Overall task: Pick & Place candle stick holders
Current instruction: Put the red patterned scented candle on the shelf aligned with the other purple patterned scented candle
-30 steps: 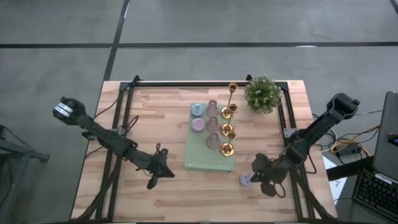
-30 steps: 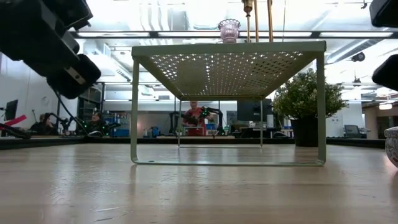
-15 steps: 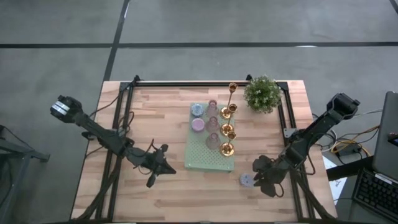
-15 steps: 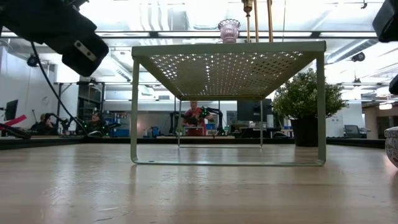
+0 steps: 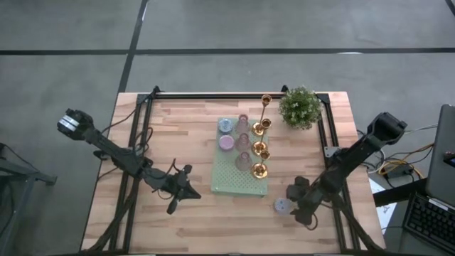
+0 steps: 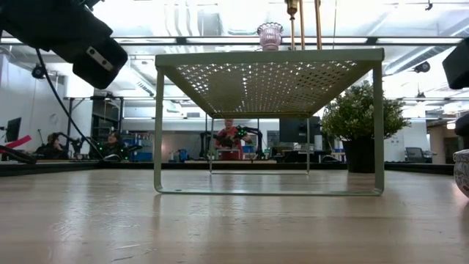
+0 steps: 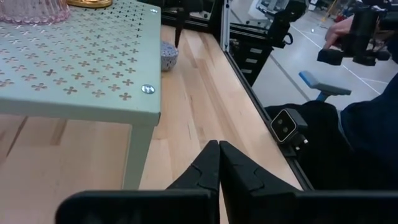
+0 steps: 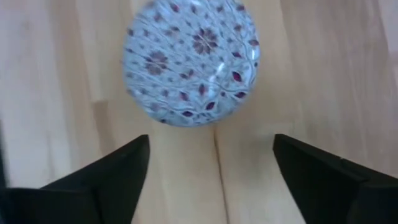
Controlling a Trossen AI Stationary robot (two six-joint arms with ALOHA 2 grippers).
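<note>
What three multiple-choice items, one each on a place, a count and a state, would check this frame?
1. Where does the patterned blue-grey holder sit?
A. On the green stand
B. On the bare table beside the stand's near right corner
C. Next to the plant

2. How many gold holders stand on the green stand?
A. Two
B. Three
C. Six

3. How do the right gripper's fingers stand?
A. Spread apart, the holder beyond their tips
C. Clamped on the holder
B. Shut tight, empty

Answers: 1 B, the high view shows it on wood off the stand. 2 B, three gold pieces line the stand's right edge. 3 A, the right wrist view shows the holder beyond the open fingers.
</note>
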